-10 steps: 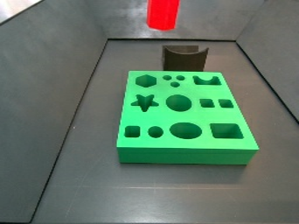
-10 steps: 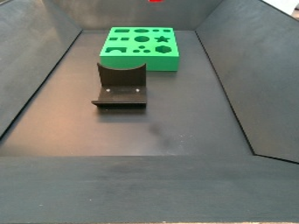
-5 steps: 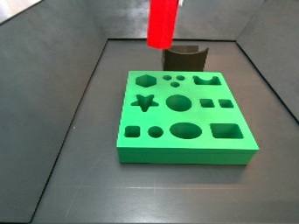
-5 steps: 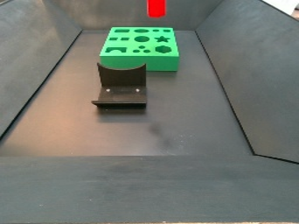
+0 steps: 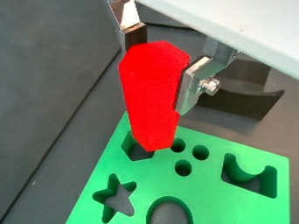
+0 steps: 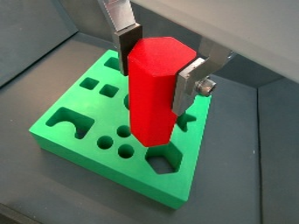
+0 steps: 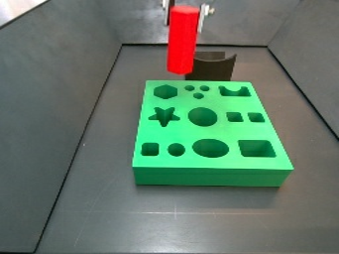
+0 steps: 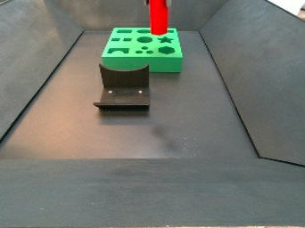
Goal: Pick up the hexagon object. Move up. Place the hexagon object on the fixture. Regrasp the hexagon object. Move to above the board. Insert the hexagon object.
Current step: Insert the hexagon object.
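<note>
**Red peg held upright above the green board**

The hexagon object (image 5: 152, 94) hangs upright in the air, a bright red six-sided peg with its flat sides running straight down. In both wrist views it fills the middle of the picture (image 6: 156, 90), and its lower end sits over the board's cut-outs without my being able to tell whether it touches the green surface. In a side view (image 7: 184, 39) its lower end shows in front of the fixture and above the board's far edge; in a side view from the opposite end (image 8: 158, 15) it stands over the board with its top cut off by the frame.

The gripper (image 5: 163, 52) pinches the peg near its upper part. One silver finger (image 5: 128, 26) presses one face, and another finger (image 5: 197, 77), with a bolt head showing on it, presses the opposite face. In a side view, the gripper (image 7: 187, 8) is only just visible at the top edge, its plates on either side of the red peg.

The board (image 7: 212, 134) lies flat on the dark floor, a green slab with a star, circles, squares, an oval and a hexagonal hole. In a wrist view the hexagonal hole (image 6: 163, 160) lies near the board's corner, just beside the peg's lower end.

The fixture (image 8: 124, 85) stands on the floor just beside the board, a dark bracket on a base plate with a curved notch in its top.
</note>
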